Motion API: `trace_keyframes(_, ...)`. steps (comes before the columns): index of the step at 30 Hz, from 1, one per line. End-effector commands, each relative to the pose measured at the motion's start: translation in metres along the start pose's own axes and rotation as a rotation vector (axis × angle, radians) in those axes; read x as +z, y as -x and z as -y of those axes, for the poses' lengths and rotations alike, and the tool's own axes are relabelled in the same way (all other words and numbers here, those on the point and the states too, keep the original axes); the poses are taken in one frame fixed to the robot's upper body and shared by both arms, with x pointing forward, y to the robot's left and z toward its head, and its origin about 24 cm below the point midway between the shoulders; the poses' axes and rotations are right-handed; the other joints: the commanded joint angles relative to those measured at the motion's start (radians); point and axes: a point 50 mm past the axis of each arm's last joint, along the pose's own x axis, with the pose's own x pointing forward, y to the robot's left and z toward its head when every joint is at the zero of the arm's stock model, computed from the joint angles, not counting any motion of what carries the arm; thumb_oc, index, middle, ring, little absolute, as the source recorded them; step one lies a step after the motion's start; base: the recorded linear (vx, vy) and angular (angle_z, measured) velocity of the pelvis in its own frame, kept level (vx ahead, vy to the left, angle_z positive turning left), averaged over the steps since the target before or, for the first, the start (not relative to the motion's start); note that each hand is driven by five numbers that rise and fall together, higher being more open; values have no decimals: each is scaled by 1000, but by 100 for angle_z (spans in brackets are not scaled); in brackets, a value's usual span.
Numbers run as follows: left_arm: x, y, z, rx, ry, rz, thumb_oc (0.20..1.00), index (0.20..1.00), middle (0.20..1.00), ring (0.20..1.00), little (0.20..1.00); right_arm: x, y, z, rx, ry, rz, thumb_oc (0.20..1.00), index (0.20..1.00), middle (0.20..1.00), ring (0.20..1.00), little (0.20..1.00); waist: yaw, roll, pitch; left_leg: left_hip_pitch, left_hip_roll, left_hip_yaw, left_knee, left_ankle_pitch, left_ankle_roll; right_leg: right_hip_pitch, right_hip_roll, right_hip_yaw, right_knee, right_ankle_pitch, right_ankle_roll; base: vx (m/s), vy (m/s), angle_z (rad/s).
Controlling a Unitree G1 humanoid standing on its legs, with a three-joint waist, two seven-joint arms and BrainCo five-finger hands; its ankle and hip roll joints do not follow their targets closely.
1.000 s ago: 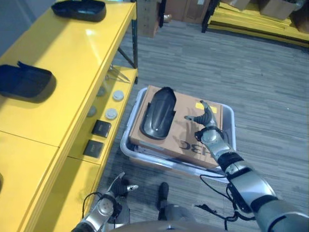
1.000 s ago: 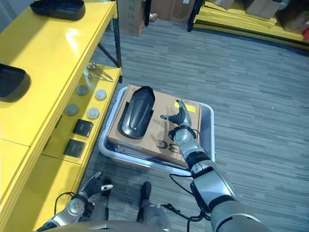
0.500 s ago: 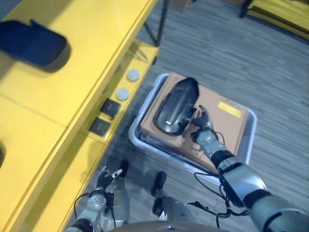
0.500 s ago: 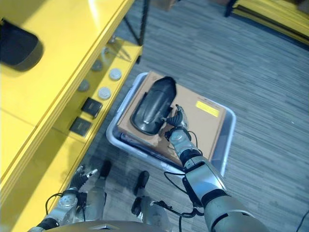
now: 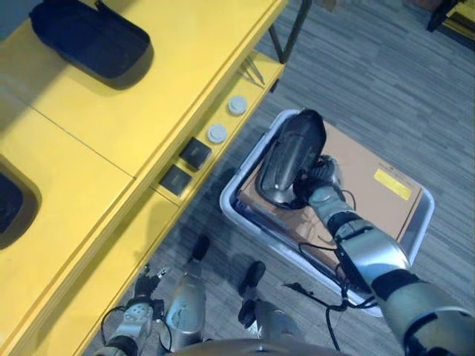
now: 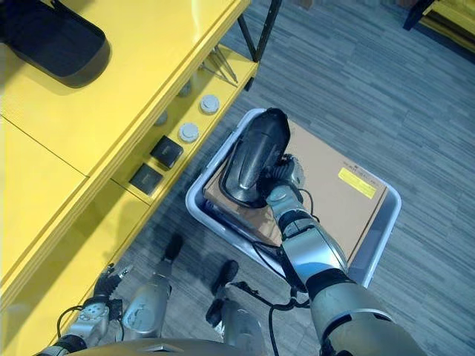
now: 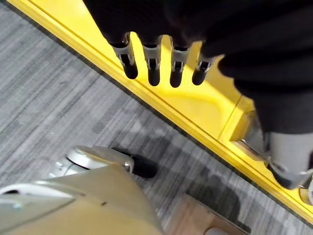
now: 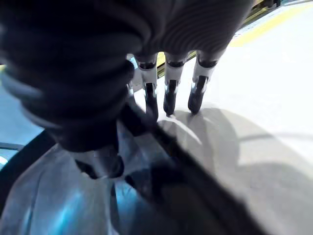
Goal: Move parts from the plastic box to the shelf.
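The right hand (image 6: 286,176) is reaching down to the black part (image 6: 256,159), which is lying on a cardboard box (image 6: 338,194) inside the plastic box (image 6: 380,245) on the floor. The hand is sitting at the part's right long edge; in the right wrist view its fingers (image 8: 168,95) are extending nearly straight over the cardboard just beyond the part's rim, with the thumb on the part's inner side, so they are bracketing the edge and not yet gripping it. That edge is probably the easiest place to pinch, since the domed shell offers little else to hold. The left hand (image 5: 141,308) is hanging low beside the yellow shelf (image 5: 111,141), fingers relaxed and holding nothing. Two more black parts (image 5: 93,33) are already lying on the shelf top, with room between them for another.
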Motion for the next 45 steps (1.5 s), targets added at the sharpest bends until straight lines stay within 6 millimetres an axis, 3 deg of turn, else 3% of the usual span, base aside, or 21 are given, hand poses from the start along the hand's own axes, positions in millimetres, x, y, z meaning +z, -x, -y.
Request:
trace_keyframes(1, -3, 1, 3, -28, -63, 2, 1000, 1000, 1000, 1000, 1000, -27, 23, -39, 156, 20, -109, 200, 200, 200, 200, 200, 22, -14, -44, 13, -7, 5, -6, -101, -1, 36, -66, -6, -3, -97, 81, 21, 19, 3)
trace_keyframes(4, -3, 0, 2, -28, -77, -2, 1000, 1000, 1000, 1000, 1000, -43, 28, -42, 176, 54, -147, 200, 200, 200, 200, 200, 24, -11, -55, 24, -9, 6, -6, -105, 0, 49, -69, -8, -3, -100, 82, 12, 2, 0)
trace_keyframes(5, -4, 0, -2, -21, -101, -8, 1000, 1000, 1000, 1000, 1000, -66, 35, -43, 210, 153, -185, 200, 200, 200, 200, 200, 27, -6, -73, 47, -10, 6, -6, -111, 2, 71, -75, -14, -3, -104, 82, 0, 0, 0)
trace_keyframes(6, -4, 0, -2, -21, -101, -8, 1000, 1000, 1000, 1000, 1000, -66, 35, -44, 210, 153, -186, 200, 200, 200, 200, 200, 27, -6, -72, 48, -10, 5, -6, -111, 2, 72, -75, -14, -3, -104, 82, 31, 6, 3)
trace_keyframes(10, -2, 0, -2, -42, -123, 16, 1000, 1000, 1000, 1000, 1000, -109, 47, -35, 246, 328, -248, 200, 200, 200, 200, 200, 23, 4, -106, 92, -12, 10, -6, -124, 6, 120, -84, -23, -3, -114, 83, 20, 6, 5)
trace_keyframes(11, -2, 0, -2, -42, -124, 16, 1000, 1000, 1000, 1000, 1000, -110, 47, -34, 246, 328, -249, 200, 200, 200, 200, 200, 23, 5, -106, 94, -12, 10, -6, -124, 6, 121, -84, -23, -3, -114, 83, 20, -3, 3)
trace_keyframes(15, 20, 0, 5, -98, -134, 121, 1000, 1000, 1000, 1000, 1000, -150, 52, -8, 214, 400, -329, 200, 200, 200, 200, 200, 5, 20, -146, 143, -13, 20, -6, -140, 10, 168, -92, -27, -3, -126, 85, 12, -5, -2)
trace_keyframes(18, 37, 2, 12, -145, -146, 200, 1000, 1000, 1000, 1000, 1000, -153, 47, 7, 182, 430, -308, 200, 200, 200, 200, 200, -14, 23, -172, 171, -12, 38, -6, -149, 13, 186, -94, -15, -3, -130, 85, 0, 0, 0)
trace_keyframes(20, 51, 5, 19, -198, -97, 253, 1000, 1000, 1000, 1000, 1000, -143, 39, 14, 158, 443, -249, 200, 200, 200, 200, 200, -30, 27, -187, 192, -10, 55, -6, -155, 16, 196, -94, 2, -3, -133, 84, -7, -4, -11)
trace_keyframes(23, 69, 13, 32, -291, -32, 316, 1000, 1000, 1000, 1000, 1000, -110, 22, 20, 140, 524, -66, 200, 200, 200, 200, 200, -63, 34, -208, 220, -4, 88, -6, -162, 15, 208, -90, 34, -3, -136, 81, -7, 3, -39)
trace_keyframes(24, 81, 21, 43, -378, 20, 356, 1000, 1000, 1000, 1000, 1000, -84, 14, 25, 114, 598, 74, 200, 200, 200, 200, 200, -89, 41, -220, 235, -2, 100, -6, -167, 16, 218, -87, 48, -3, -138, 78, 10, -13, -42)
trace_keyframes(26, 90, 27, 53, -446, 49, 378, 1000, 1000, 1000, 1000, 1000, -67, 10, 31, 90, 651, 179, 200, 200, 200, 200, 200, -114, 48, -229, 251, 1, 110, -6, -174, 16, 227, -84, 58, -3, -142, 75, 11, -13, -30)
trace_keyframes(27, 90, 27, 53, -447, 49, 377, 1000, 1000, 1000, 1000, 1000, -67, 10, 32, 90, 652, 178, 200, 200, 200, 200, 200, -114, 49, -228, 252, 1, 110, -6, -174, 16, 228, -84, 58, -3, -143, 75, 24, -3, -25)
trace_keyframes(28, 101, 34, 62, -506, 42, 416, 1000, 1000, 1000, 1000, 1000, -34, 8, 39, 45, 643, 322, 200, 200, 200, 200, 200, -146, 56, -234, 266, 5, 123, -6, -180, 19, 235, -81, 75, -3, -146, 72, 21, 2, -21)
trace_keyframes(30, 100, 34, 62, -507, 42, 416, 1000, 1000, 1000, 1000, 1000, -35, 8, 39, 45, 645, 320, 200, 200, 200, 200, 200, -144, 57, -233, 268, 5, 123, -6, -180, 19, 236, -81, 76, -3, -146, 72, 23, -8, -11)
trace_keyframes(31, 119, 44, 77, -588, 91, 467, 1000, 1000, 1000, 1000, 1000, 1, 14, 52, -25, 671, 518, 200, 200, 200, 200, 200, -180, 62, -241, 285, 11, 142, -6, -188, 21, 240, -76, 96, -3, -150, 69, 25, -18, -17)
trace_keyframes(32, 119, 44, 77, -590, 91, 467, 1000, 1000, 1000, 1000, 1000, 0, 14, 53, -25, 673, 516, 200, 200, 200, 200, 200, -177, 63, -240, 287, 12, 143, -6, -189, 21, 242, -75, 96, -3, -150, 69, 49, -30, -13)
trace_keyframes(33, 132, 52, 87, -648, 135, 495, 1000, 1000, 1000, 1000, 1000, 22, 23, 61, -75, 693, 642, 200, 200, 200, 200, 200, -203, 64, -246, 297, 17, 155, -6, -193, 21, 244, -73, 106, -3, -152, 67, 26, -25, -14)
trace_keyframes(35, 142, 55, 92, -676, 156, 514, 1000, 1000, 1000, 1000, 1000, 30, 27, 66, -97, 701, 687, 200, 200, 200, 200, 200, -210, 65, -246, 302, 19, 160, -6, -196, 20, 248, -70, 111, -3, -153, 67, 18, -25, -29)
trace_keyframes(38, 174, 66, 102, -708, 159, 615, 1000, 1000, 1000, 1000, 1000, 54, 45, 73, -158, 662, 835, 200, 200, 200, 200, 200, -235, 62, -251, 313, 25, 173, -6, -201, 21, 249, -64, 126, -3, -153, 65, 14, -33, -17)
trace_keyframes(45, 208, 82, 113, -757, 204, 716, 1000, 1000, 1000, 1000, 1000, 73, 68, 66, -156, 561, 960, 200, 200, 200, 200, 200, -250, 55, -253, 320, 33, 188, -6, -204, 21, 248, -55, 141, -3, -154, 61, -5, -30, -11)
